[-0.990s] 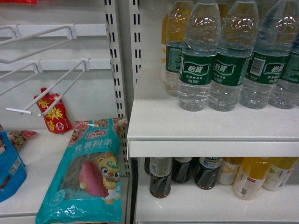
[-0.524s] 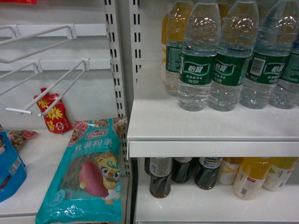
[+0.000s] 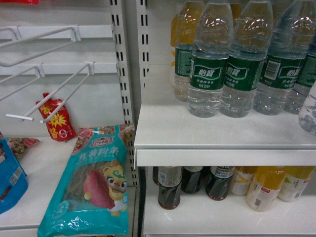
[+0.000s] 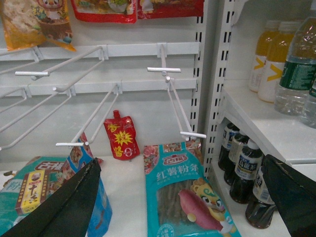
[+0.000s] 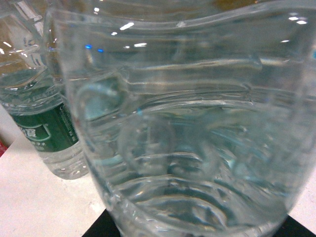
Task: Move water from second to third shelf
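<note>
- Right wrist view is basically all water bottle (image 5: 187,128): clear ribbed plastic filling the frame, label not visible, so close everything blurs.
- Right tool: only dark slivers along the bottom edge, can't tell its state.
- Head view shows just a clear sliver of that bottle (image 3: 309,113) cut off at the right edge, over the shelf (image 3: 222,136) with the green-label row.
- Left tool (image 4: 182,197) spread wide, empty, near the snack bags.
</note>
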